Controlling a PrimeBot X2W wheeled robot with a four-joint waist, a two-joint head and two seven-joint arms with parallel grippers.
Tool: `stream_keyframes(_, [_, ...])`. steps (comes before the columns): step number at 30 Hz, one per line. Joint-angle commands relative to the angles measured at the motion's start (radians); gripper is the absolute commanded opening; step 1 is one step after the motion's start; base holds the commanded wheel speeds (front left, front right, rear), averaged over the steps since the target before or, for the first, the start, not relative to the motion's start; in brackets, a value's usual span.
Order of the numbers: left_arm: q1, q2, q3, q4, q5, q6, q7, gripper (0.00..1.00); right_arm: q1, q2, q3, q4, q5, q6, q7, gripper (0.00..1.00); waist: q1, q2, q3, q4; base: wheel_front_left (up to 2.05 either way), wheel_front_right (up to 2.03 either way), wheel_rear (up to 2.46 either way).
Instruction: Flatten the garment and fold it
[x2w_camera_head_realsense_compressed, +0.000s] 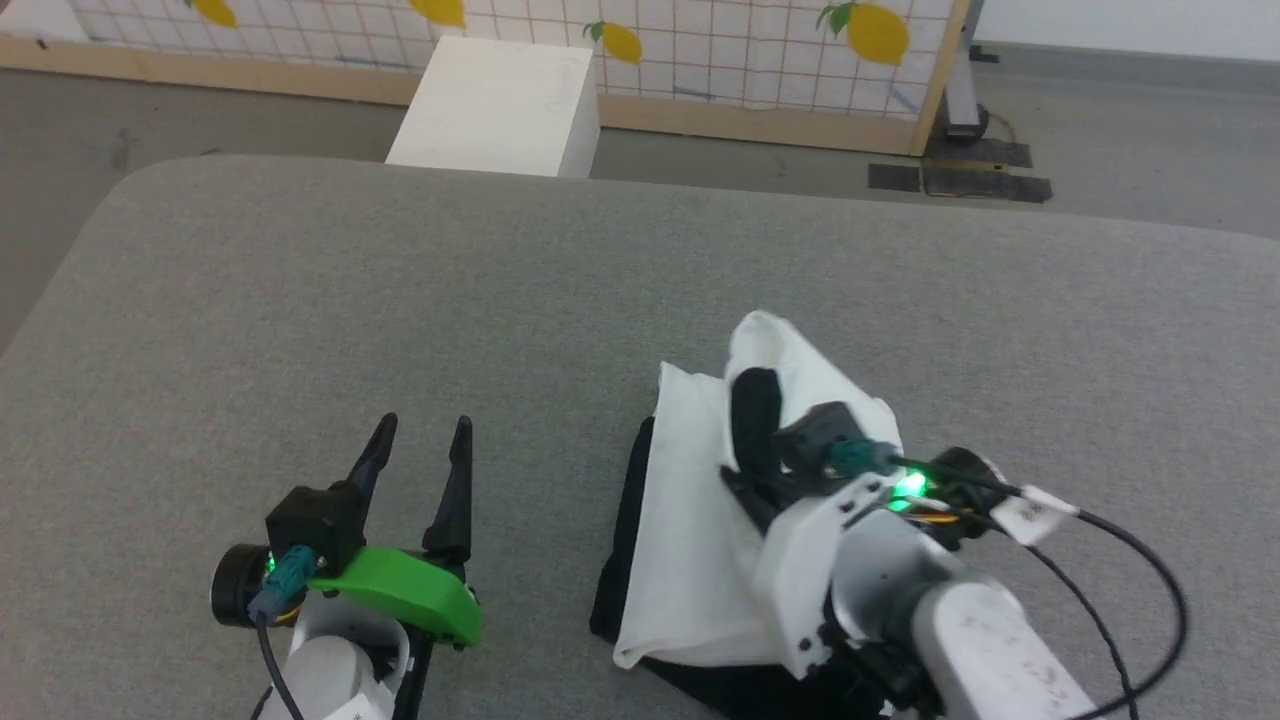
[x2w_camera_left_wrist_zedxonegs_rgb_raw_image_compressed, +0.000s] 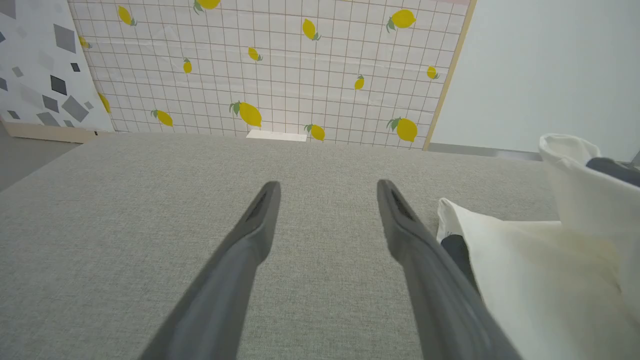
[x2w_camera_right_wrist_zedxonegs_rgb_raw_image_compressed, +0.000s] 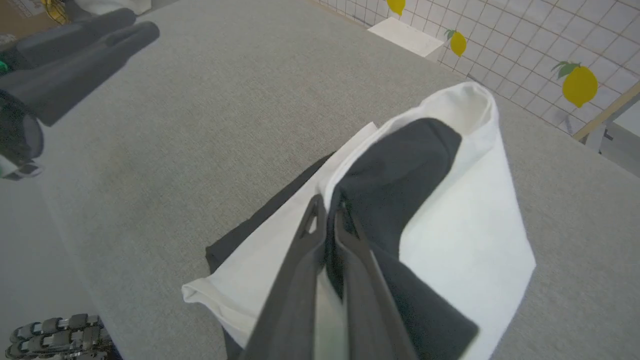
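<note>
Shirt (x2w_camera_head_realsense_compressed: 690, 520) lies on the near right part of the grey worktop (x2w_camera_head_realsense_compressed: 400, 280), partly folded. A white panel is on top, and black cloth shows along its left edge and under its near edge.

Right claw (x2w_camera_right_wrist_zedxonegs_rgb_raw_image_compressed: 330, 205): jaws narrow, pinched on a fold of the shirt where black cloth meets white. The gripped part is raised into a peak above the rest. The lower part of the shirt rests flat on the worktop. In the right wrist view the white cloth loops over at the top of the peak, with black inside the loop.

Left claw (x2w_camera_head_realsense_compressed: 425, 425): jaws wide, nothing between them. It is held well above bare worktop to the left of the shirt, fingers pointing to the far edge. In the left wrist view its right finger runs close beside the shirt's left edge; it does not touch.

Beyond the far edge: a white box (x2w_camera_head_realsense_compressed: 500, 105) on the floor and a lemon-print panel (x2w_camera_head_realsense_compressed: 750, 50).
</note>
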Motion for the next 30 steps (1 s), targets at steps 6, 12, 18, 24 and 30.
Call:
stream_keyframes(6, [-0.03,-0.01,0.003,0.003,0.008,-0.007,-0.005,1.0,-0.117,-0.001,0.105,0.211,0.022,-0.002,-0.056,0.0,0.0,0.0115,0.043,0.035,0.0,0.0,0.0])
stream_keyframes(12, [-0.05,-0.016,0.006,0.008,0.011,-0.01,-0.005,1.0,-0.187,-0.001,0.19,0.364,0.099,-0.002,-0.056,0.46,0.0,0.0115,0.062,0.042,0.0,0.0,0.0])
stream_keyframes(18, [-0.047,-0.017,0.018,0.013,0.016,-0.011,-0.005,1.0,-0.202,-0.001,0.221,0.38,0.2,-0.002,-0.058,1.0,0.0,0.0115,0.05,0.02,0.0,0.0,0.0])
stream_keyframes(24, [-0.029,-0.017,0.03,0.004,0.022,-0.012,-0.005,1.0,-0.165,-0.001,0.123,0.217,0.287,-0.002,-0.277,1.0,0.0,0.0115,0.023,-0.01,0.0,0.0,0.0])
stream_keyframes(30, [-0.009,-0.015,0.043,-0.003,0.027,-0.013,-0.005,1.0,-0.052,-0.001,-0.071,0.051,0.31,-0.002,-0.452,1.0,0.0,0.0115,0.001,-0.04,0.0,0.0,0.0])
